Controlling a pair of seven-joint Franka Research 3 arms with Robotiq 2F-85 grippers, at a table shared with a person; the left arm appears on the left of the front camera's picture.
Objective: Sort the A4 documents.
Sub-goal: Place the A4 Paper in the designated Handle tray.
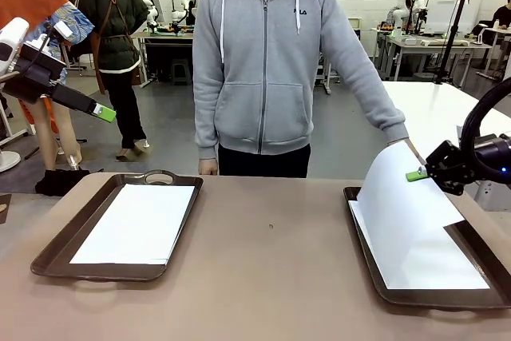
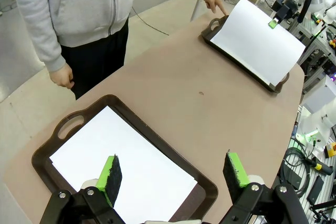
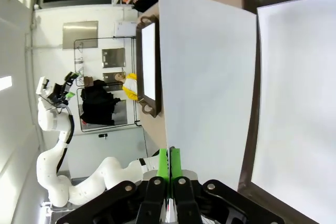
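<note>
One A4 document [image 1: 137,223] lies flat in the left brown tray [image 1: 57,247]. In the right tray [image 1: 415,299] another sheet [image 1: 435,265] lies flat, and above it a curled sheet [image 1: 399,197] is lifted by its far right edge. My right gripper [image 1: 416,174] is shut on that edge, and the right wrist view shows its green pads [image 3: 169,161] pinching the raised sheet [image 3: 205,77]. My left gripper [image 1: 104,113] hangs high at the far left. In its wrist view it [image 2: 173,169] stands open above the left tray's sheet [image 2: 131,156], holding nothing.
A person in a grey hoodie [image 1: 263,53] stands at the table's far side, one hand [image 1: 411,148] by the right tray's far corner and the other [image 1: 207,167] at the table edge. Bare tabletop [image 1: 271,245] lies between the trays.
</note>
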